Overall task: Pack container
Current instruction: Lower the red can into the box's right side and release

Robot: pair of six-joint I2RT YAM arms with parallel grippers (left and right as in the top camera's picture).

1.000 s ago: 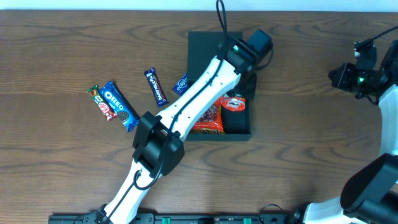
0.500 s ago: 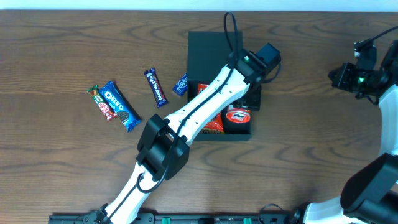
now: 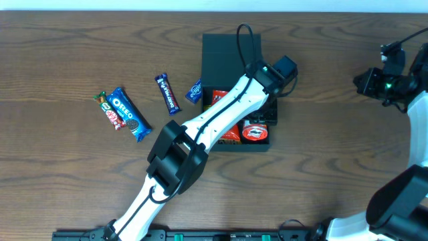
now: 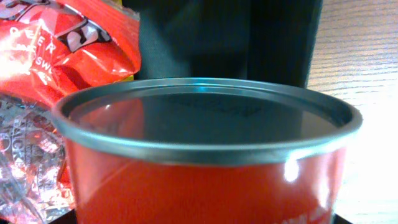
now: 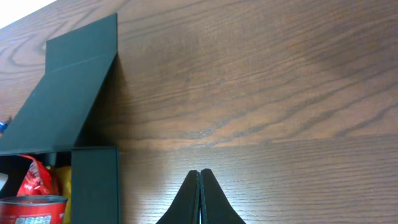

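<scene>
The container (image 3: 212,61) is a dark square box at mid-table with its flap lid open toward the far side. It also shows in the right wrist view (image 5: 94,180). Inside lie a red snack bag (image 3: 229,131) and a red can (image 3: 255,132). My left gripper (image 3: 263,115) reaches into the box's right side and is shut on the red can. The can (image 4: 205,168) fills the left wrist view and hides the fingers, with the red bag (image 4: 56,56) beside it. My right gripper (image 5: 199,186) is shut and empty over bare table, far right of the box (image 3: 364,82).
Left of the box lie an Oreo pack (image 3: 129,114), a green and red bar (image 3: 107,110), a dark blue bar (image 3: 168,94) and a small blue pack (image 3: 194,90) against the box's left wall. The left arm crosses over the box.
The left gripper has moved the red can toward the box's front right corner. The right arm has not moved.
</scene>
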